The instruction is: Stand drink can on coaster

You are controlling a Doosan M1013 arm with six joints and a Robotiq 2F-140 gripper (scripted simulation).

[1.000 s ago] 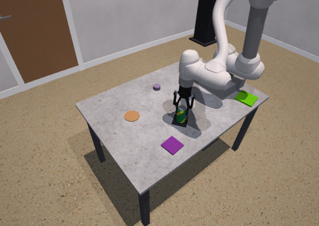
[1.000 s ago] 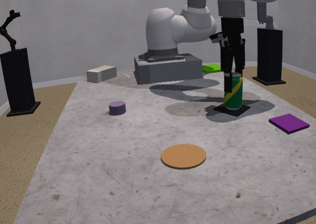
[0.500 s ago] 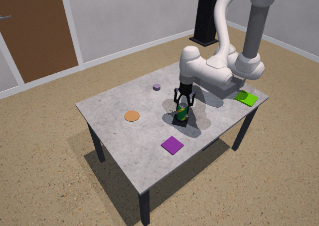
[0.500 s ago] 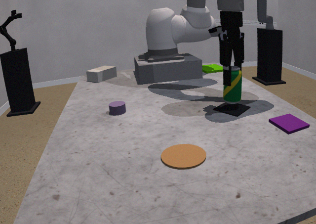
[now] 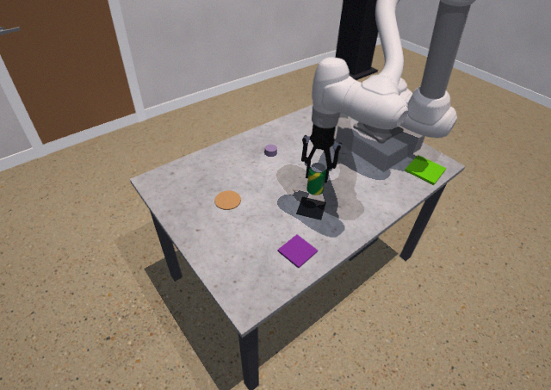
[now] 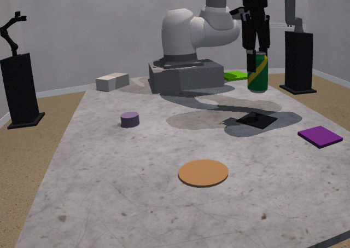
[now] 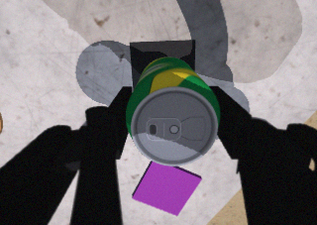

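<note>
Above black square mat point(image 5: 311, 208): black two-finger gripper point(image 5: 319, 172) clenched on green-and-yellow drink can point(image 5: 316, 181), fingers partly spread around its sides. Can upright, long axis vertical, clear of table point(image 5: 187, 212), silver top point(image 7: 174, 131) up.

Top high, oblique; exterior low, facing arm; wrist straight down.

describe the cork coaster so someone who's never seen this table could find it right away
Start at the grey table and go to the side far from the arm's base. The cork coaster lies flat there, alone. It is the only round tan disc; the other mats are square.
</note>
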